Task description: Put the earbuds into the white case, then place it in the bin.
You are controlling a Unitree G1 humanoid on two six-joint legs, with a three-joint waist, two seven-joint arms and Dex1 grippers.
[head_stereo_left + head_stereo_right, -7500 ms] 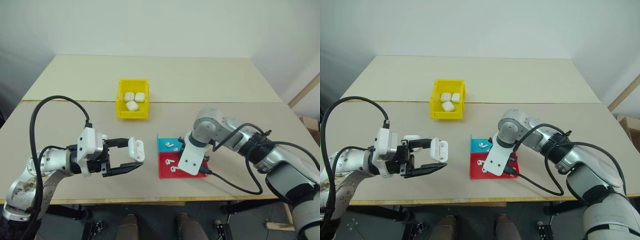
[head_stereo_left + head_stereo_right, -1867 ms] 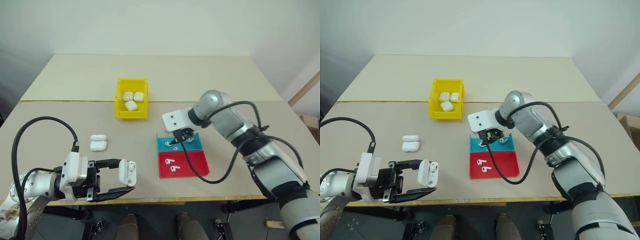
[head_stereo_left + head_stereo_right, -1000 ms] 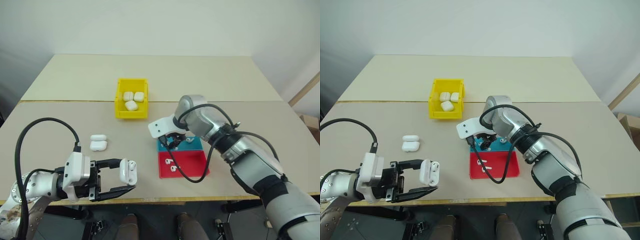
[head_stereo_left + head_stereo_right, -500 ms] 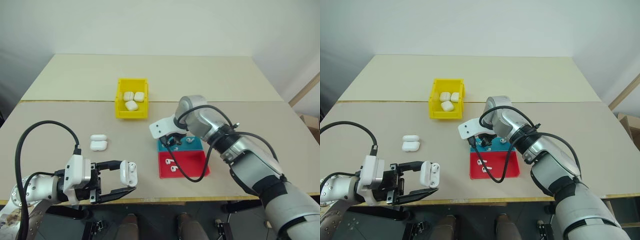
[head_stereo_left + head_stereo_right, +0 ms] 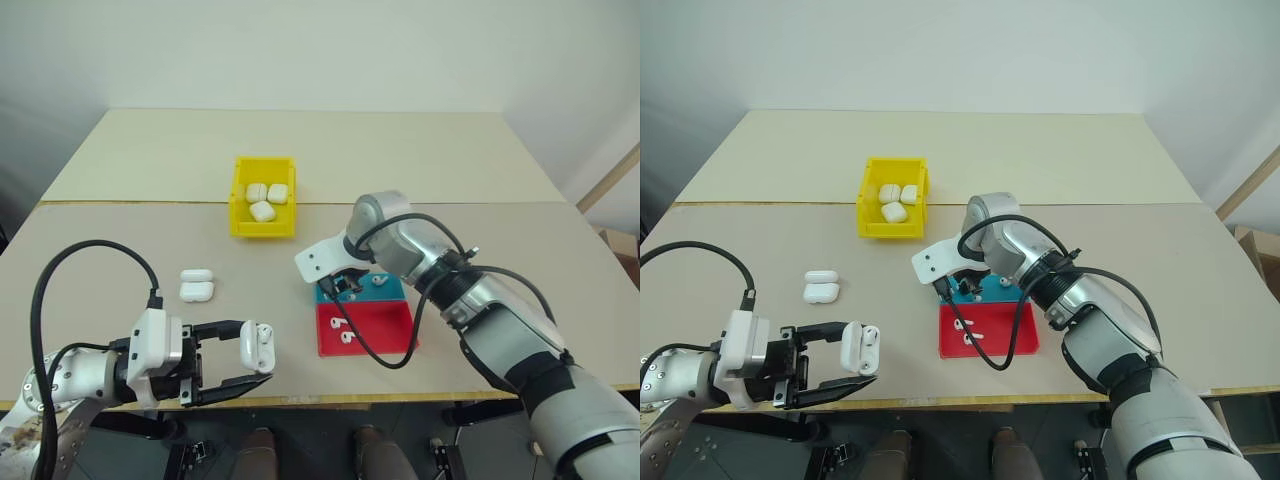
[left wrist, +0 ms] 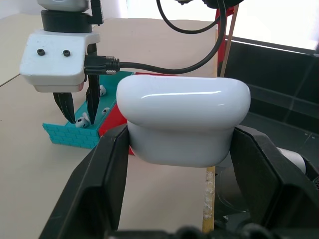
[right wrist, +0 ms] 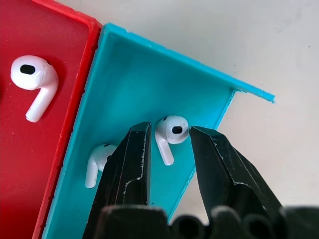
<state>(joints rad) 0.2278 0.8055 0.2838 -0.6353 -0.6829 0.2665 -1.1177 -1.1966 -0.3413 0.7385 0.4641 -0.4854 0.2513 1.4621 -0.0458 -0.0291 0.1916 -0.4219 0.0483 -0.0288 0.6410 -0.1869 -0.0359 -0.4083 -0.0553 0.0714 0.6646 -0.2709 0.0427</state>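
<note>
Since about a second ago the right gripper has pinched in from a wider spread, while the arm itself has barely shifted over the blue tray. Its two black fingers now sit narrow on either side of one earbud, close but I can't tell if they're actually squeezing it yet. A second earbud lies right beside it in the same tray, and another one is in the red tray next door.

These buds look tiny, glossy and super light, so I'd guess they'll squirt out or flick away if pinched off-centre. Grabbing across the fat head rather than the skinny stem seems safest.

Over on the other side, the left gripper is clamped on the white case, held near the table's front edge. The yellow bin sits further back with a few cases inside, and one spare case lies on the table.
</note>
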